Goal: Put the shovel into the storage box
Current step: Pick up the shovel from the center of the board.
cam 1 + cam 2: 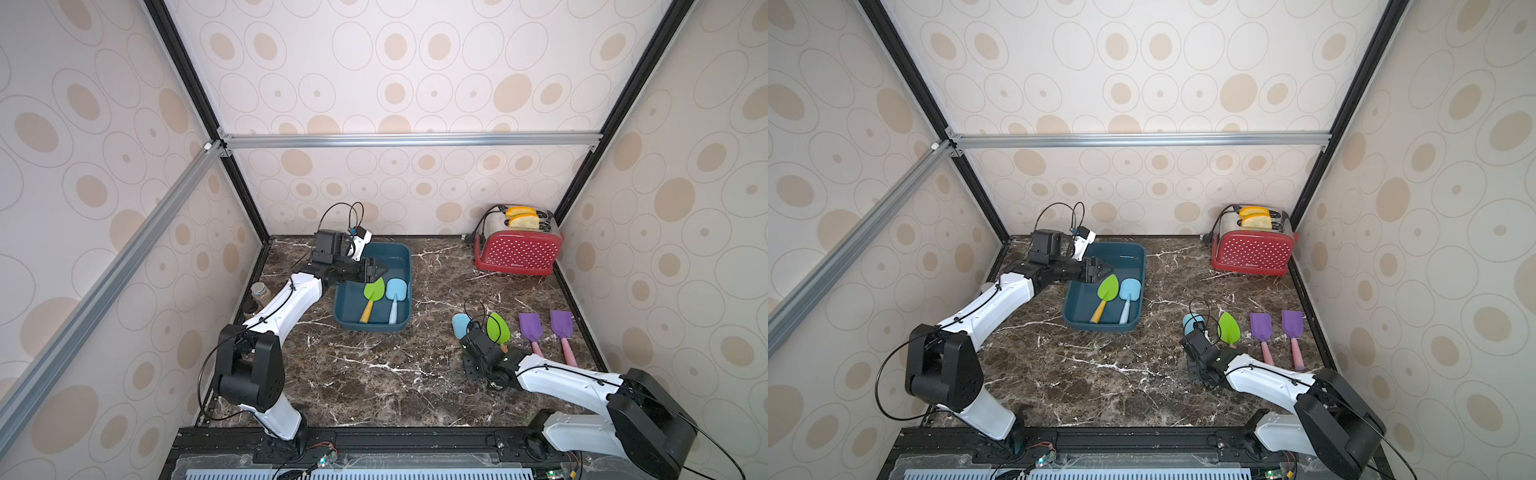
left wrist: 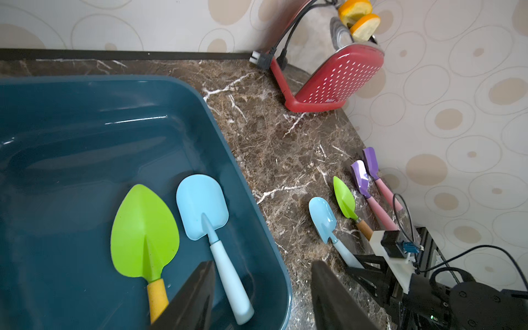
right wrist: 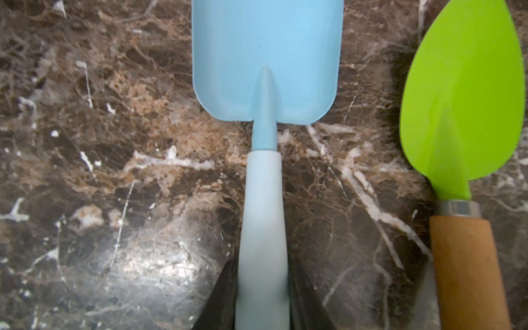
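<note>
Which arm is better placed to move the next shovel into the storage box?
Right. The right claw grips the handle of the light blue shovel on the table; the left claw hangs open and empty over the storage box.

Marble table (image 1: 374, 374), storage box (image 1: 390, 259), red toaster (image 1: 517, 253), blue shovel (image 1: 460, 325), green shovel (image 1: 498, 327), two purple shovels (image 1: 530, 326)

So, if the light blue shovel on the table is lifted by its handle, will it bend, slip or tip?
Probably stiff: the shovel looks like hard, thin-walled material. It may droop blade-down, since the wide blade lies far ahead of the jaws flanking the handle. The smooth, tapering handle could slip a little.
</note>
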`<state>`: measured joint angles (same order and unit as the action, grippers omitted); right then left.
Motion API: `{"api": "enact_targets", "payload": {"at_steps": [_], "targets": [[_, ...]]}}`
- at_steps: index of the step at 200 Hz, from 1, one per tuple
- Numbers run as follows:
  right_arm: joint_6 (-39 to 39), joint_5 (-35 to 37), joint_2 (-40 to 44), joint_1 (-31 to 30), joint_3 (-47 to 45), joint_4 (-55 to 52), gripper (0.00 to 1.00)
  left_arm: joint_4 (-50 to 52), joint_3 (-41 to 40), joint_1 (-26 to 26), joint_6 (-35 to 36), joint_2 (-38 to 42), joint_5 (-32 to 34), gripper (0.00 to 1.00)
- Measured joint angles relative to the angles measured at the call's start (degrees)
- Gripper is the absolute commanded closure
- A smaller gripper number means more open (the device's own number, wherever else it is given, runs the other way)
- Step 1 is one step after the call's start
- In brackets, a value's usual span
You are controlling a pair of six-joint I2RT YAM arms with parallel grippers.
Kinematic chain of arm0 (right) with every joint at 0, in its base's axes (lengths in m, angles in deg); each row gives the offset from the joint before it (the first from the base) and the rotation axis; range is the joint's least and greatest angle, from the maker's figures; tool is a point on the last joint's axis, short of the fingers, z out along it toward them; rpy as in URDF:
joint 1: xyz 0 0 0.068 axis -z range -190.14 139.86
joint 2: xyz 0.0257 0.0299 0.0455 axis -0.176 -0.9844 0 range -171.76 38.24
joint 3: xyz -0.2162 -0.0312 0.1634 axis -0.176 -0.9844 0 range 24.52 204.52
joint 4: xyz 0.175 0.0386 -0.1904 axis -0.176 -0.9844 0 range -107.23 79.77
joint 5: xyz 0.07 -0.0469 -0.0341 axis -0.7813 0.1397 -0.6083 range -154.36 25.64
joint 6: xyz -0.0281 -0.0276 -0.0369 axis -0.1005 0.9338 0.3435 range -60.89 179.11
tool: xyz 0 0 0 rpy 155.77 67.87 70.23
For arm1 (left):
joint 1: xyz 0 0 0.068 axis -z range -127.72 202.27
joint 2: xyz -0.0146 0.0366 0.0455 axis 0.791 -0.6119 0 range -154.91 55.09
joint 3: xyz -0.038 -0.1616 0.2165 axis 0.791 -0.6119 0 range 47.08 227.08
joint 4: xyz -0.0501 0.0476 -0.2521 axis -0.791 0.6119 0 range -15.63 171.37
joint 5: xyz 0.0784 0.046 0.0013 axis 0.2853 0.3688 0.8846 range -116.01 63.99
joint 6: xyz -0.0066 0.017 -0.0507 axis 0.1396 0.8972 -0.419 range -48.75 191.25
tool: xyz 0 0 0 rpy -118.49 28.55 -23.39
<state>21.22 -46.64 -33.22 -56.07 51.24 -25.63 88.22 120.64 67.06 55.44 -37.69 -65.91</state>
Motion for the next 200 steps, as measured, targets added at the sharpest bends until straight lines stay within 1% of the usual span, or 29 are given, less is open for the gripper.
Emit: {"api": "enact_targets", "payload": {"at_steps": [13, 34, 63, 89, 112, 146, 200], "targets": [[0.02, -0.15, -0.04, 0.00, 0.02, 0.04, 1.00, -2.49, -2.38, 0.09, -1.57, 0.55, -0.63, 0.41], [0.87, -0.76, -0.07, 0.07, 0.63, -0.94, 1.00, -6.54, -6.34, 0.24, -4.68, 0.70, -1.64, 0.39], [3.72, -1.68, 0.66, 0.04, 3.72, -5.35, 1.00, -11.87, -11.37, 1.07, -8.98, 0.85, -2.75, 0.38], [7.76, -1.97, 3.08, 0.04, 9.60, -8.90, 1.00, -15.65, -14.36, 2.45, -11.93, 1.62, -2.91, 0.38], [11.54, -2.84, 3.13, 0.04, 16.46, -10.03, 1.00, -18.45, -15.52, 4.00, -13.88, 2.82, -2.73, 0.38], [16.39, -4.55, -0.68, -0.20, 25.20, -9.79, 1.00, -24.24, -18.27, 6.10, -17.66, 4.83, -2.32, 0.39], [21.31, -6.43, -9.31, -2.84, 33.48, -9.42, 1.00, -30.84, -20.76, 7.96, -22.60, 5.40, -1.97, 0.40]]}}
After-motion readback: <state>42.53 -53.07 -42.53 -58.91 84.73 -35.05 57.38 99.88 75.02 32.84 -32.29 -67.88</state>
